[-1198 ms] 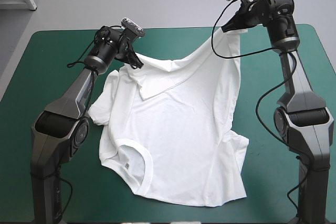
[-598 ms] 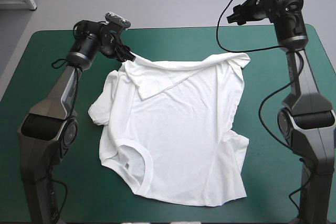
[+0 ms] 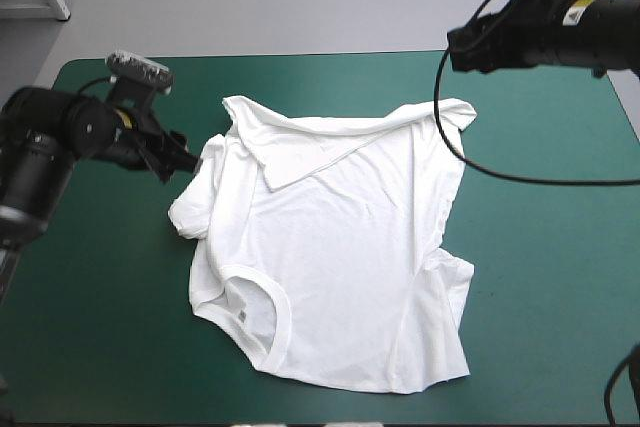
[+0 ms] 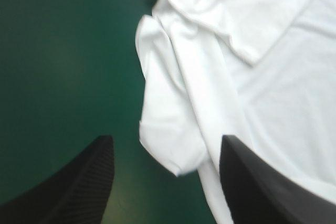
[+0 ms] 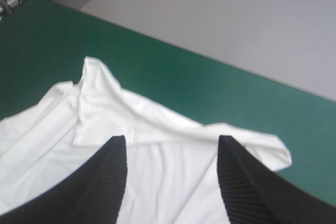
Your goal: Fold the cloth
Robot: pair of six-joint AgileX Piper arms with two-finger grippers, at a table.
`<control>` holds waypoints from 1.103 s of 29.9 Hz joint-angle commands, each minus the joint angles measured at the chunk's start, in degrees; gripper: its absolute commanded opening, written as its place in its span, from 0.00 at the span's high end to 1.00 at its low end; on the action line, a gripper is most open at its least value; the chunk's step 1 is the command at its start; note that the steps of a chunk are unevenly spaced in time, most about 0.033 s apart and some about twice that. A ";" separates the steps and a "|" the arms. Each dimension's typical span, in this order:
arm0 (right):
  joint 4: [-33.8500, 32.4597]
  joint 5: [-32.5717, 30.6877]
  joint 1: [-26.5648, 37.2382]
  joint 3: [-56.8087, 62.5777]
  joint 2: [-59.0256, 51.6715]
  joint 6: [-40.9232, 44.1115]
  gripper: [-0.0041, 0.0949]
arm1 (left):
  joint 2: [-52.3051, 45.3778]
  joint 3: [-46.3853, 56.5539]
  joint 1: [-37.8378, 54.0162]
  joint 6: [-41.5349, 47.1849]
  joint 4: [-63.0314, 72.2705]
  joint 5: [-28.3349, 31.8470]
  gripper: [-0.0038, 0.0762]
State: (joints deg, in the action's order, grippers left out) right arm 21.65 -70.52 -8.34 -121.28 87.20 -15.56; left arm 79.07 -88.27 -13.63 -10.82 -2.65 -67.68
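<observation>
- the white t-shirt (image 3: pixel 340 247) lies spread on the teal-green table (image 3: pixel 90 327), with its collar (image 3: pixel 250 309) toward the near edge.
- a bunched sleeve (image 3: pixel 188 215) sits at the shirt's left side. the left gripper (image 3: pixel 178 159) hangs close to it, black fingers spread, holding nothing.
- the far hem (image 3: pixel 330 137) is folded back over the body.
- the right gripper (image 3: pixel 458 47) hovers above the shirt's far right corner, fingers apart and empty.

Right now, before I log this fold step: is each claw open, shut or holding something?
Left claw: open, beside the white short-sleeved T-shirt's sleeve, holding nothing.
Right claw: open, near the T-shirt's far edge, holding nothing.
</observation>
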 commanded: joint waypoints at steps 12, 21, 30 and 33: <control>6.80 6.73 -0.14 41.54 -22.27 -5.65 0.47 | -14.49 38.03 0.31 15.32 0.35 25.89 0.42; 7.81 9.45 -0.14 54.80 -27.25 -7.18 0.47 | -9.19 44.21 0.31 10.82 3.53 27.19 0.42; 7.94 11.00 -0.14 55.39 -27.38 -7.18 0.50 | -3.15 45.53 0.31 5.07 6.01 27.71 0.42; 7.94 12.06 -0.14 55.39 -27.38 -7.18 0.53 | -0.98 45.53 0.31 4.47 6.15 27.86 0.42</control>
State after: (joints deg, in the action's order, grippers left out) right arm 27.80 -61.62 -8.34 -64.49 60.83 -22.15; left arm 77.81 -41.53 -13.35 -5.59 2.65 -41.28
